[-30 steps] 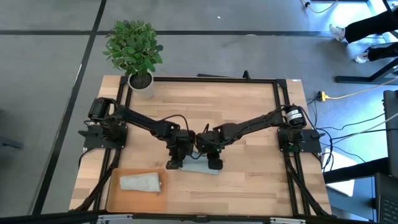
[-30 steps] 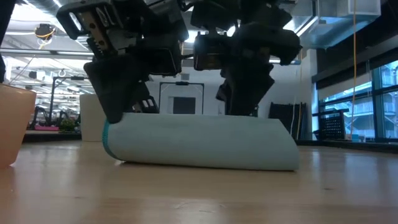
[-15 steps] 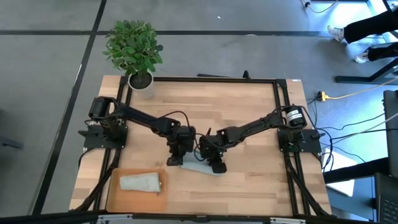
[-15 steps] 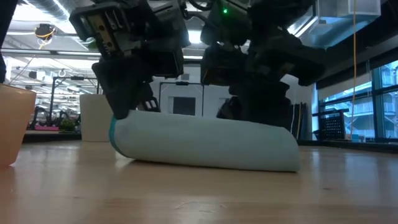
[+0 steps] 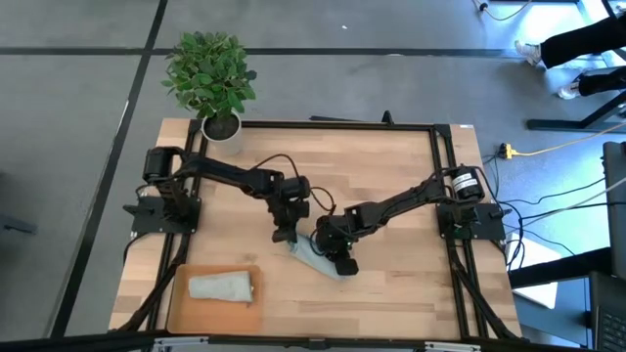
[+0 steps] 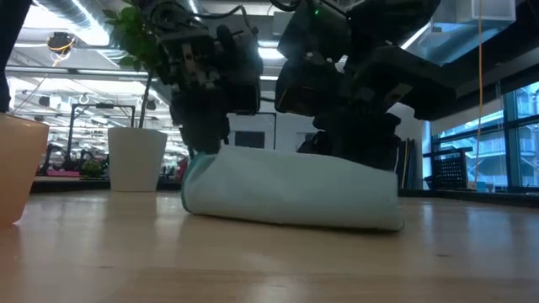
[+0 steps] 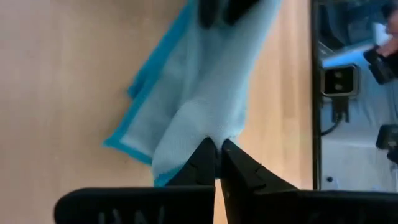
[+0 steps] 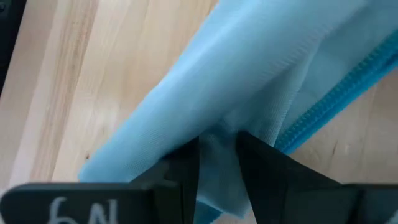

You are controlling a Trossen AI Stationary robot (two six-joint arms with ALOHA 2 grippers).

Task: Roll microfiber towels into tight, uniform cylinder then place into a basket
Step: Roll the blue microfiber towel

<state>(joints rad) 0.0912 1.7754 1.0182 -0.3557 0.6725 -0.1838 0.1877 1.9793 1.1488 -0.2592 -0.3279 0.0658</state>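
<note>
The light blue towel (image 5: 315,256) lies a little below the centre of the high view, slanted from upper left to lower right, on the wooden desk (image 5: 391,156). In the low view it looks like a loose, flattened fold and not yet a tight cylinder (image 6: 290,198).

The left end effector (image 5: 285,235) is at the upper-left end of the towel. In the left wrist view its fingers are closed almost together, with a small pinch of the blue cloth between the tips (image 7: 217,146). The right end effector (image 5: 340,262) is at the lower-right end, and the right wrist view shows its fingers a little apart with a fold of the cloth between them (image 8: 214,155).

I judge that the step in hand is the rolling or folding of this second towel, because one pale grey-green roll (image 5: 221,286) already lies in the orange basket (image 5: 176,313) at the lower left of the high view. The next move, I think, needs both ends to turn evenly so that the roll becomes uniform and the darker blue edge does not stick out.

There is much bare wood in the upper half and on the right. The basket is well apart to the lower left, and the potted plant (image 5: 210,78) stands at the upper-left corner, far from the work.
</note>
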